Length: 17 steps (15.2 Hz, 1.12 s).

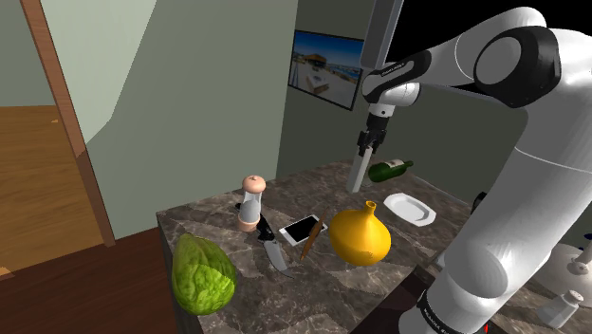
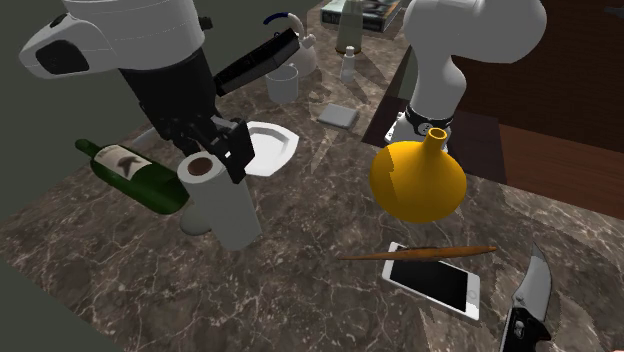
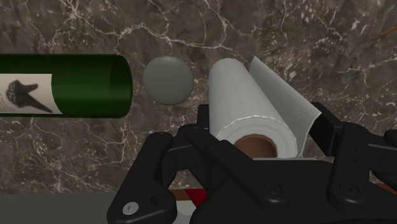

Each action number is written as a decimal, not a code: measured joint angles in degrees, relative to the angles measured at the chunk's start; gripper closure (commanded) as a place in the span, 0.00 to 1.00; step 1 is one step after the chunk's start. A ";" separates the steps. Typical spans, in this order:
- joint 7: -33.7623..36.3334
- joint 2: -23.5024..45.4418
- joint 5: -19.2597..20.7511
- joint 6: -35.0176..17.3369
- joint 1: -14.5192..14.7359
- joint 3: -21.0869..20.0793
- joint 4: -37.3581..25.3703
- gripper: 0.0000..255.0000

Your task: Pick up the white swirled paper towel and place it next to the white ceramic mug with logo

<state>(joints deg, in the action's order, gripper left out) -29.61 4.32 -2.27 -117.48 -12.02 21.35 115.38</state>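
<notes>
The gripper [image 2: 224, 152] has its fingers closed on the top end of the paper towel roll [image 2: 226, 212]. The roll stands upright just beside the green bottle [image 2: 135, 172] and is still on the counter [image 2: 300, 290], ready to be carried. The mug [image 2: 283, 82] stands well beyond the bottle, past the plate [image 2: 272, 148], so I judge the move across is yet to come.

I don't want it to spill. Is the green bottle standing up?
No, the green bottle lies on its side beside the paper towel roll.

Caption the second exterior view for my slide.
Black two-finger gripper clasping a white paper towel roll beside a lying dark-green bottle on a marbled counter.
</notes>
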 measured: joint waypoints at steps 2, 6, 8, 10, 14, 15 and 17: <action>0.00 0.00 0.00 0.01 0.00 0.00 0.00 1.00; 0.00 0.00 0.00 0.01 0.00 0.00 0.00 1.00; 0.04 -0.12 0.06 0.24 0.01 0.00 -0.12 1.00; 0.17 -0.67 0.30 1.47 0.02 0.03 -0.85 1.00; 0.54 -1.55 0.69 4.36 0.12 -0.01 -2.93 1.00; 0.59 -1.77 0.78 5.06 0.12 0.00 -3.43 1.00; 0.74 -2.19 0.96 6.51 0.16 -0.02 -4.48 1.00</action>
<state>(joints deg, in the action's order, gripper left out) -28.87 2.13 -1.32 -110.97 -11.86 21.33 110.90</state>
